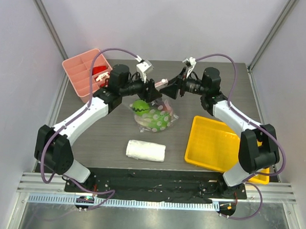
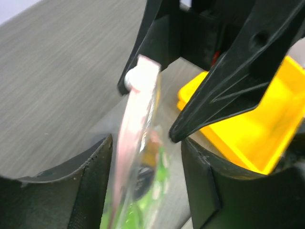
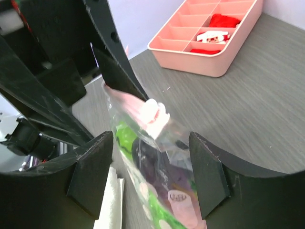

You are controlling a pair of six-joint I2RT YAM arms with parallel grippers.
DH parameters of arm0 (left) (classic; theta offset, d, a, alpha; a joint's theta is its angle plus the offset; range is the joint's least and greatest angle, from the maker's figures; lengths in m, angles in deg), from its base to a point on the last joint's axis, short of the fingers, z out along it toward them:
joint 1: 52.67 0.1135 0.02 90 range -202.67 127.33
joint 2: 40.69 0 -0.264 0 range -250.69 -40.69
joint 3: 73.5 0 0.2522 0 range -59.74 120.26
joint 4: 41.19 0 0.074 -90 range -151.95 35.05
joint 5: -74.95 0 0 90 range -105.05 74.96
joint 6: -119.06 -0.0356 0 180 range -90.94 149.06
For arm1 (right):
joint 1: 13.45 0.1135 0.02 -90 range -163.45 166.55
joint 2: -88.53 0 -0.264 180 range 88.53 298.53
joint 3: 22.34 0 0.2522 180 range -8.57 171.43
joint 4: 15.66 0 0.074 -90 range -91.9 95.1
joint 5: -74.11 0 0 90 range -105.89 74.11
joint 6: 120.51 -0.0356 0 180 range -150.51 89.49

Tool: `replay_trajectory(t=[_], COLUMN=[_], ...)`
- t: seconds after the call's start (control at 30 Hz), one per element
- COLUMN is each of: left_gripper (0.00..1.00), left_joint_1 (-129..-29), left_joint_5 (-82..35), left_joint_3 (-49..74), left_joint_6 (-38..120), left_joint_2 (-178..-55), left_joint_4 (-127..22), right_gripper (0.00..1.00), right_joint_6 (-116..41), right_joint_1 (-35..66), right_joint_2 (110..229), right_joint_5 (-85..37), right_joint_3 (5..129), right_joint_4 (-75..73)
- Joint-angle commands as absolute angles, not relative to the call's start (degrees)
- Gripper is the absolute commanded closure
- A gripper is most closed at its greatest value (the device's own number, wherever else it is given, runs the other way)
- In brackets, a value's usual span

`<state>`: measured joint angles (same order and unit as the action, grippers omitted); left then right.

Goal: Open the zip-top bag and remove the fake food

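Soft white folded towel (image 1: 146, 150) nearest, beyond it a clear crinkly zip-top bag (image 1: 154, 116) mid-table, round striped green ball (image 1: 140, 106) inside (other fake food (image 3: 176, 183) a purple blur), pink zip strip (image 3: 125, 98) raised between left gripper (image 2: 147, 140) and right gripper (image 3: 151, 136), both jaws apart, yellow tray (image 1: 202, 148) right.
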<state>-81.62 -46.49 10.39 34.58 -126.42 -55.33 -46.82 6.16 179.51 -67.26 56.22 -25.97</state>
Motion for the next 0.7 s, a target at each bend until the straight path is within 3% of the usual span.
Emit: replay_trajectory(t=[0.0,0.07,0.13,0.17,0.23,0.27,0.33,0.4,0.43,0.5,0.57,0.67], left_gripper=[0.41,0.46,0.49,0.54,0.58,0.60,0.65,0.69,0.76,0.80,0.91,0.96], left_joint_1=[-81.4,-81.4,-81.3,-81.3,-81.3,-81.3,-81.3,-81.2,-81.1,-80.4,-79.9,-79.2], left_joint_5=[-52.7,-54.2,-53.3,-52.4,-52.5,-52.3,-51.5,-50.0,-49.5,-48.3,-48.3,-48.1], left_joint_3=[19.3,22.7,22.5,21.9,21.0,20.6,19.6,19.5,19.5,19.5,19.9,20.3], left_joint_6=[35.2,35.3,36.1,36.4,37.4,37.8,38.5,38.5,38.7,39.4,40.0,39.5], left_joint_2=[-127.6,-130.6,-131.0,-130.6,-130.1,-129.7,-129.2,-129.0,-128.9,-129.0,-129.2,-129.0], left_joint_4=[-64.1,-69.9,-70.2,-69.3,-67.9,-66.3,-65.2,-65.0,-64.9,-64.4,-64.1,-64.8], right_gripper=[0.31,0.33,0.44,0.57,0.67,0.79,0.86,0.86,0.85,0.71,0.65,0.63], right_joint_6=[-47.8,-49.7,-50.0,-50.3,-52.6,-54.1,-55.9,-56.0,-55.9,-53.6,-50.9,-50.8], right_joint_1=[6.5,6.5,6.5,6.5,6.5,6.5,6.5,6.5,6.5,6.3,6.2,6.2], right_joint_2=[178.8,179.3,179.7,179.8,180.3,181.2,182.0,182.1,182.0,181.8,181.5,181.8], right_joint_5=[-72.8,-73.5,-74.2,-74.0,-74.8,-75.5,-77.0,-77.0,-77.0,-77.1,-76.9,-77.5], right_joint_3=[55.6,54.7,54.6,55.0,55.1,55.1,55.9,55.6,55.1,55.0,55.2,55.4], right_joint_4=[-29.8,-33.3,-34.1,-34.2,-36.8,-38.8,-40.7,-40.7,-40.7,-38.0,-35.5,-34.8])
